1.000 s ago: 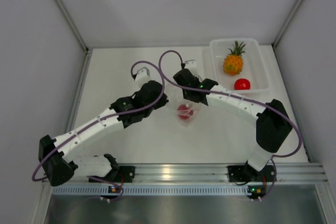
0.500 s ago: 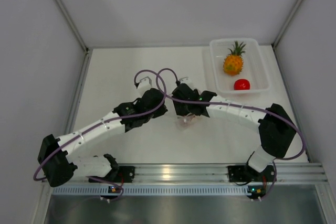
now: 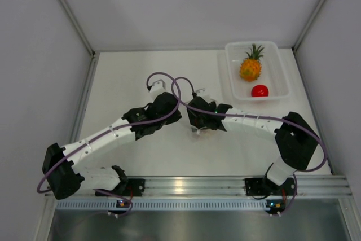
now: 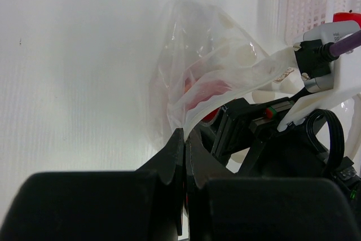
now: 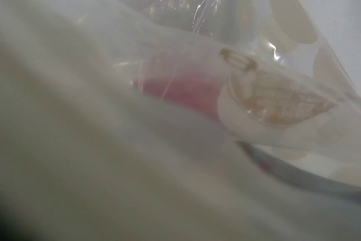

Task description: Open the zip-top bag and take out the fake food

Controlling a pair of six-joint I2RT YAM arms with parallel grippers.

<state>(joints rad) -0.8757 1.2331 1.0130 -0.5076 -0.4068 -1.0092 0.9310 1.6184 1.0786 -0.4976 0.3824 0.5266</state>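
L hand (image 4: 183,142) is fully closed, pinching the near edge of the small clear crinkly plastic zip-top bag (image 4: 210,55). Bag billows up and away from the L fingertips. Pale round dots are printed on the film.

One glossy red round fruit (image 4: 204,91) is inside the bag, just beyond the L fingertips, seen thru the plastic.

R hand (image 3: 200,127) sits right beside the L hand, nose-down on the bag from the opposite side. In the L wrist view its black body is just right of the L fingertips, against the bag's folded rim.

R wrist cam is filled w/ blurred plastic. The bagged red fruit (image 5: 180,86) shows thru the film dead ahead, very close. R fingers aren't visible there, and no other view shows how the jaws stand. So I can't tell if the R hand is open or closed, or if it's gripping anything.

Top view: both hands meet mid-way across the white table (image 3: 130,83). The bag is mostly hidden under the R hand, w/ only a sliver of film showing below it.

Rigid translucent rectangular plastic bin (image 3: 277,69) is well apart from both hands, beyond and to the right of the R hand. Contents:
- Orange-yellow toy pineapple (image 3: 250,67) w/ green leafy crown, in the half farther from the hands, crown pointing away.
- Second red round fruit (image 3: 260,90) in the half nearer the R hand, not touching the pineapple.
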